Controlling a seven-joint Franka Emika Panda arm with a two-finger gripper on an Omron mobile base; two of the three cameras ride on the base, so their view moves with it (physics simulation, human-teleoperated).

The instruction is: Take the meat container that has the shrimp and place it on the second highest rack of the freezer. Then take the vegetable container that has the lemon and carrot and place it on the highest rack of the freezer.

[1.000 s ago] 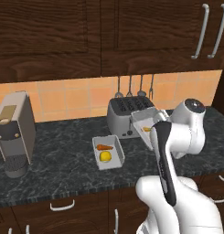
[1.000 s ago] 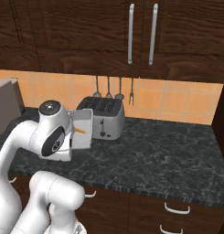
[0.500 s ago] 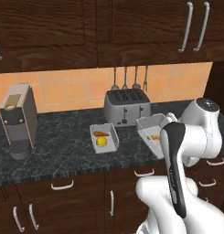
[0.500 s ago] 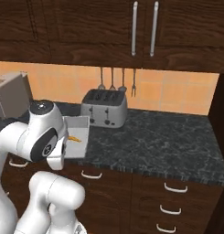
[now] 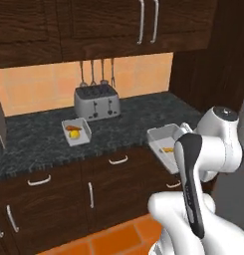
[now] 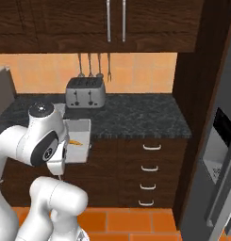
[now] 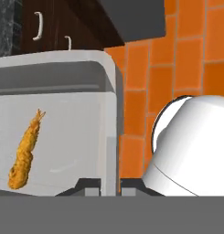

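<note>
My gripper (image 7: 110,185) is shut on the right rim of the white meat container (image 7: 63,119). The pale-orange shrimp (image 7: 24,153) lies on the container's floor. I hold this container (image 5: 161,137) in the air in front of the lower cabinets, off the counter, with the shrimp (image 5: 168,149) inside. From the right side the container (image 6: 81,126) sits just beside my forearm. The vegetable container (image 5: 76,132) rests on the counter, holding the lemon (image 5: 73,134) and the carrot (image 5: 72,128). The grey freezer (image 6: 216,179) stands at the far right; its racks are hidden.
A silver toaster (image 5: 97,101) stands behind the vegetable container, with utensils (image 5: 96,72) hanging above it. The dark counter (image 6: 136,117) ends at a tall dark wood panel (image 6: 194,94) next to the freezer. Drawers (image 6: 150,174) lie below. The orange tile floor (image 6: 136,221) is open.
The whole scene has slid left in both base views as the base moved right, bringing the freezer into sight. The meat container stays in my grip, now off the counter's front edge.
</note>
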